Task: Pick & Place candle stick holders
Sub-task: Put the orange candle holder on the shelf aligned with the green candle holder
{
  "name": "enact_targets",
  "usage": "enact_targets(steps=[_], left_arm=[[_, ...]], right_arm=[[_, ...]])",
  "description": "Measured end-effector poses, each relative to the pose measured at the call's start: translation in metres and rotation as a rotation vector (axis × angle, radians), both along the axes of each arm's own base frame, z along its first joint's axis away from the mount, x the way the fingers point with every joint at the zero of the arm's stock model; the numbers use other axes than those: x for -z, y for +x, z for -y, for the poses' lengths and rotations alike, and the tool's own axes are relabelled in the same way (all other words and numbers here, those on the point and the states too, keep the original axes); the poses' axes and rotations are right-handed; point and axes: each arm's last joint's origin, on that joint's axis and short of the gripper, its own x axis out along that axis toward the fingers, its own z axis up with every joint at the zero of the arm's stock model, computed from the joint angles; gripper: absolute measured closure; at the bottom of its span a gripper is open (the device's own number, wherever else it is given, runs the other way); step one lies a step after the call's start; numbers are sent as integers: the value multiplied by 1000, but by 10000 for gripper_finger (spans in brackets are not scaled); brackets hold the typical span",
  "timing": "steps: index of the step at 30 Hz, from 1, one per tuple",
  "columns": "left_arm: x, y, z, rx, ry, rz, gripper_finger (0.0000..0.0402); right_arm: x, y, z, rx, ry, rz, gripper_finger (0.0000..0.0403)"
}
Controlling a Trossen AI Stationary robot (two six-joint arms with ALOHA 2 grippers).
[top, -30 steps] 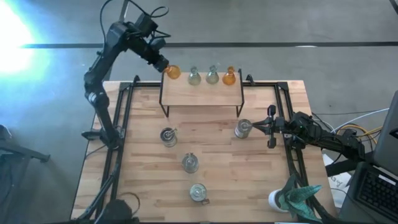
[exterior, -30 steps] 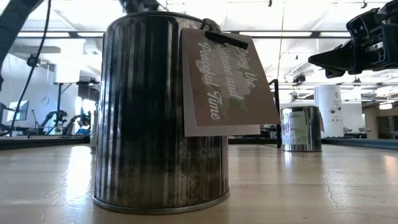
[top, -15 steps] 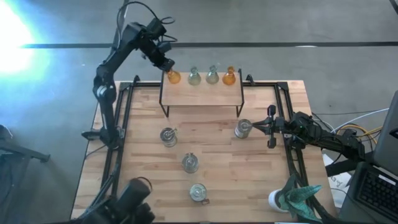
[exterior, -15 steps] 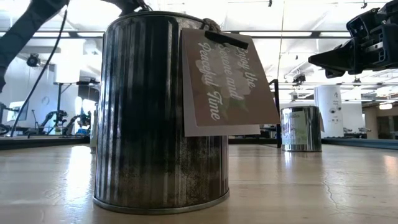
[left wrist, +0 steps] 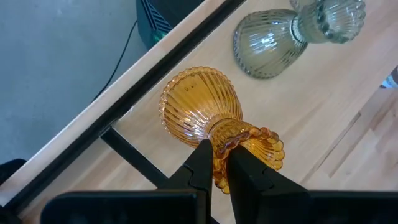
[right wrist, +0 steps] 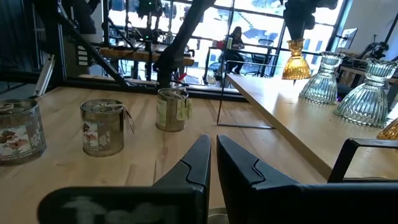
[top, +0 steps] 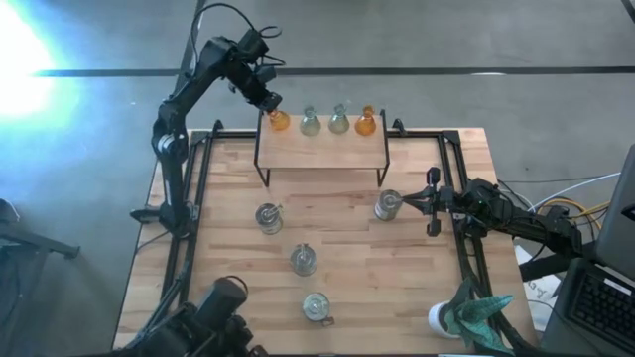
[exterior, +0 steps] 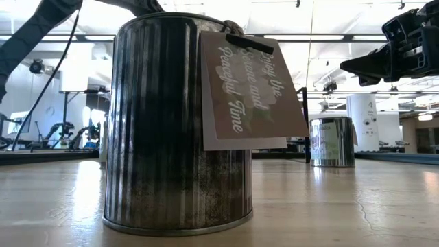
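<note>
Left claw (left wrist: 214, 163) clamped on the rim of the amber holder (left wrist: 208, 115) at the shelf (top: 320, 149) end; pale green holder (left wrist: 273, 42) just beyond. Right claw (top: 405, 203) low by the table's (top: 337, 297) edge, fingers together, touching nothing, silvery jar (top: 387, 205) just ahead.

Two dark jointed arms, black cables

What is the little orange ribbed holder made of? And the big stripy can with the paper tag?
The orange ribbed holder looks like see-through glass: light glows through its ridges. The stripy can looks like dull ribbed metal, probably tin, with streaky grey reflections.
</note>
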Motion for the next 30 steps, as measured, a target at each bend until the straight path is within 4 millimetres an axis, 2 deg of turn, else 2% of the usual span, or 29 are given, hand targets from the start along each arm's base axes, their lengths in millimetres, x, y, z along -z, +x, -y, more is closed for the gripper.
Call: enact_targets(steps=[7, 18, 24, 30], left_arm=[[10, 5, -5, 2, -30, -11, 371], [12, 7, -7, -4, -41, -13, 371], [16, 7, -8, -22, -49, -40, 323], [15, 8, -10, -25, -23, -25, 311]], right_arm=[[0, 0, 0, 0, 0, 0, 381], [0, 0, 0, 0, 0, 0, 381], [0, 0, 0, 0, 0, 0, 381], [0, 0, 0, 0, 0, 0, 381]])
